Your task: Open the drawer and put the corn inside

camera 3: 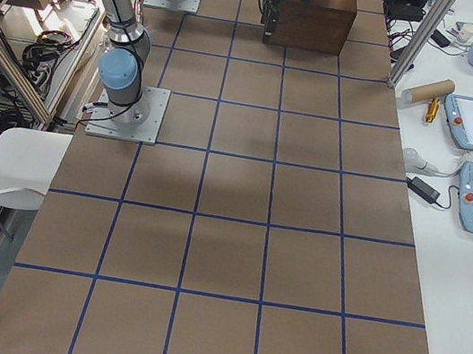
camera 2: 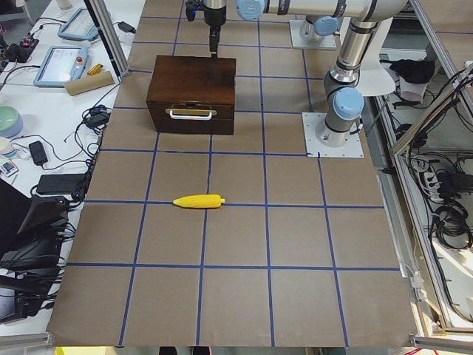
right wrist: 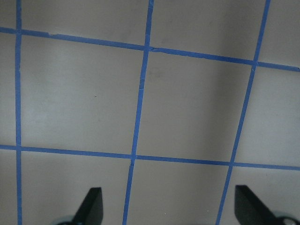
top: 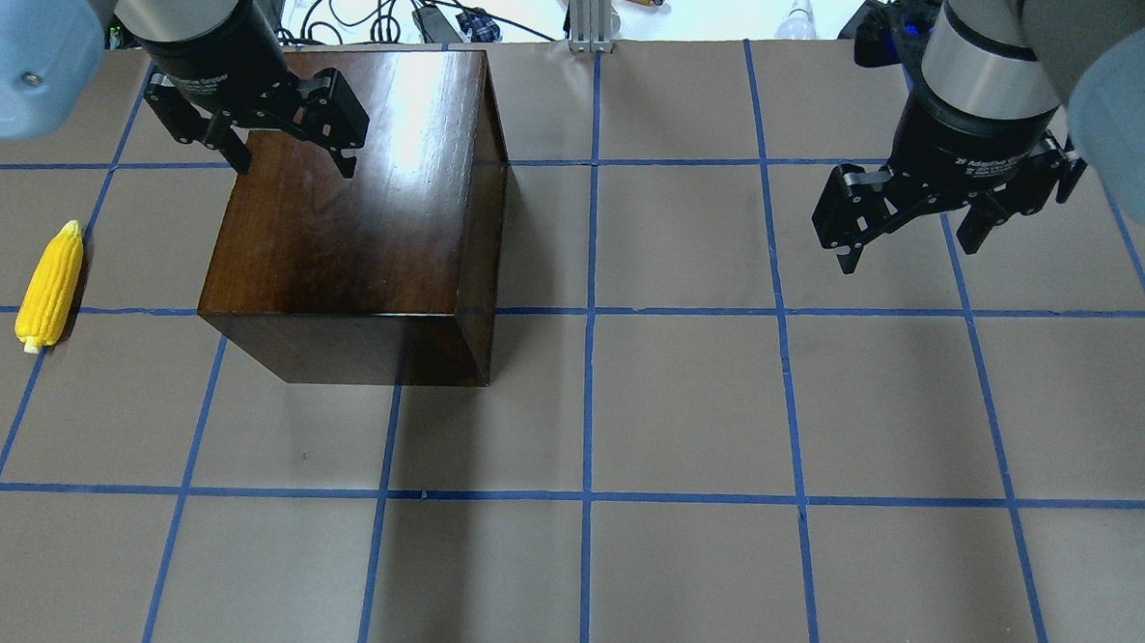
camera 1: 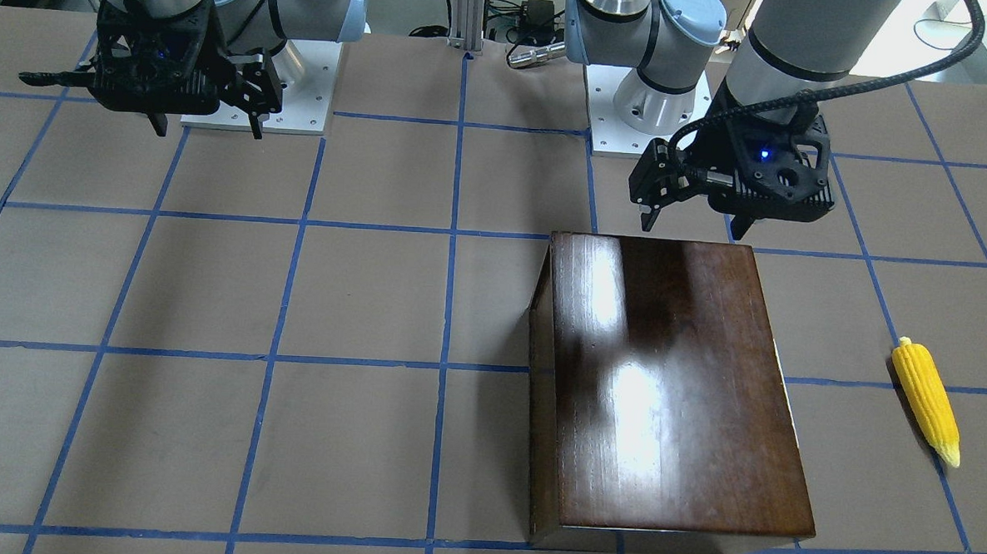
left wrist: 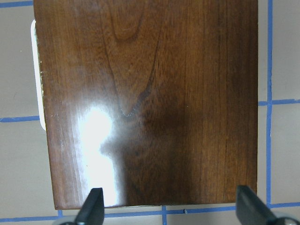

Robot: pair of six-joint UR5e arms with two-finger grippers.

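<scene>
The big dark-brown wooden box stands on the taped table, also in the overhead view. Its drawer is shut, with the front panel and pale pull facing the robot's left end of the table. The yellow corn lies on the table apart from the box, on the pull's side. My left gripper is open and empty above the box top's robot-side edge. My right gripper is open and empty over bare table, far from both.
The table is brown with a blue tape grid. The arm bases sit at the robot's edge. Tablets, a cardboard tube and cables lie on the white bench beyond the far side.
</scene>
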